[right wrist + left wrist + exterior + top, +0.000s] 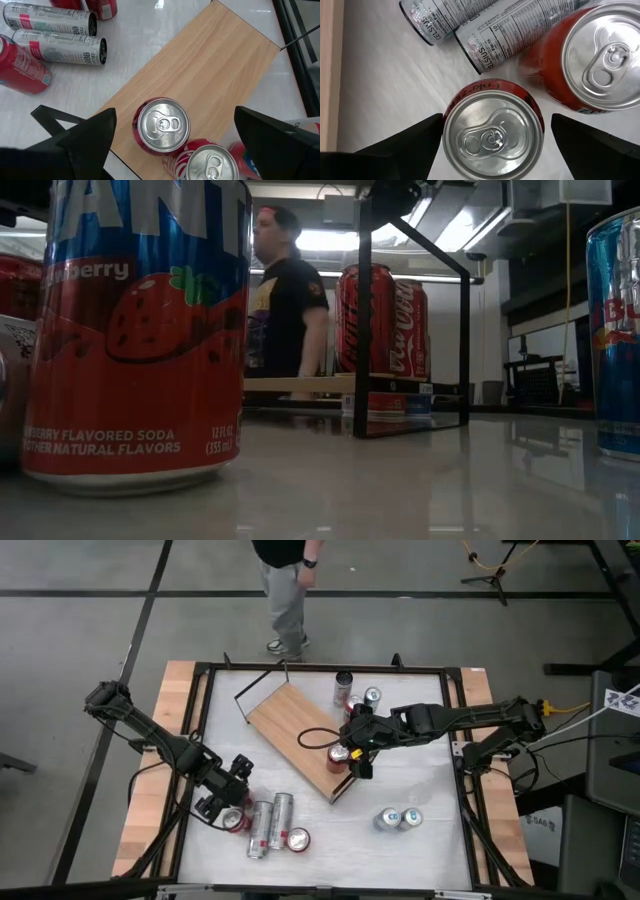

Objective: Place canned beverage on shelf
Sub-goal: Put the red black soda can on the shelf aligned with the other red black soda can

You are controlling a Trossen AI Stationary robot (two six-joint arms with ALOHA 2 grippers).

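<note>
A person (285,580) stands just past the far edge of the white table (420,850), beside the shelf (290,720), which lies at an angle across the middle with its black wire rail (258,683) at the far end. On the board's near end stand two red cans (161,125), one just beside the other, and the right gripper (352,752) hangs directly over them with its fingers spread wide, touching neither. Just off the shelf's far side stand a few more cans (345,688), and a pair of blue-and-silver cans (397,819) stands alone toward the near right. On the near left, two long silver cans (272,822) lie on their sides next to an upright red soda can (298,839). The left gripper (228,805) is there too, jaws wide on either side of an upright red can (493,133), not pinching it.
</note>
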